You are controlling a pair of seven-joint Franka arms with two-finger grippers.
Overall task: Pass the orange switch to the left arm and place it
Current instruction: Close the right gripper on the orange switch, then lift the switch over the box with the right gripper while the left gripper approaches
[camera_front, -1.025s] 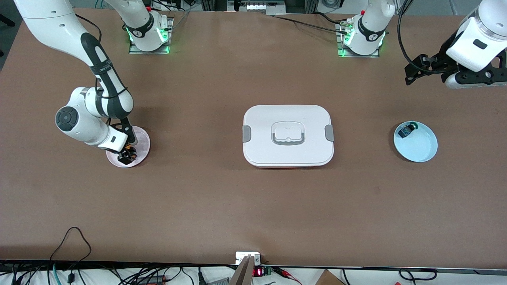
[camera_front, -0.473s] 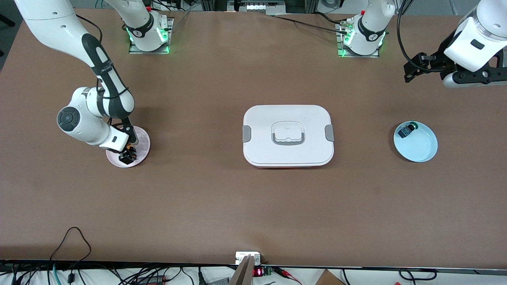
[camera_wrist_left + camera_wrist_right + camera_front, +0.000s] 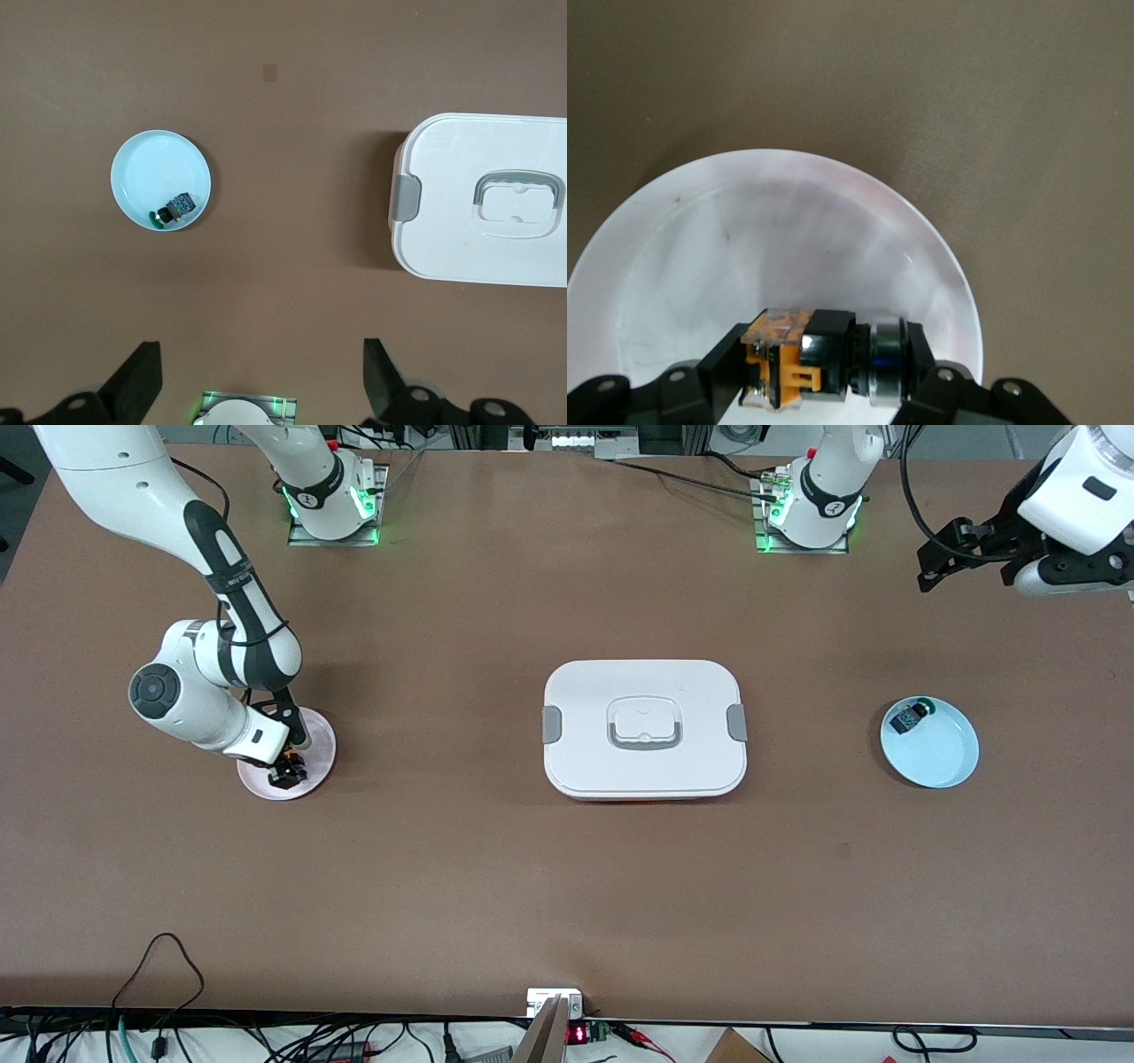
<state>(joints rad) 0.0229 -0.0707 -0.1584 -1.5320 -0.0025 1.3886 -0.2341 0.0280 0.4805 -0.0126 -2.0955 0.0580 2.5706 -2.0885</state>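
The orange switch [image 3: 799,359] lies on its side in a pink plate [image 3: 317,737] toward the right arm's end of the table. My right gripper [image 3: 285,776] is down in that plate [image 3: 788,230] and shut on the switch, one finger at each end of it. In the front view the switch is almost hidden by the gripper. The white box [image 3: 645,728] sits in the middle of the table. My left gripper [image 3: 928,572] hangs open and empty, high over the table at the left arm's end. Its fingers [image 3: 140,379] stand wide apart.
A light blue plate [image 3: 941,758] lies toward the left arm's end of the table and holds a small black-and-blue part with a green cap [image 3: 909,716]. The left wrist view shows this plate [image 3: 146,168] and the box [image 3: 483,199] from above.
My right gripper has closed its fingers on the orange switch in the pink plate. The left arm has drifted up and toward the table's edge at its own end.
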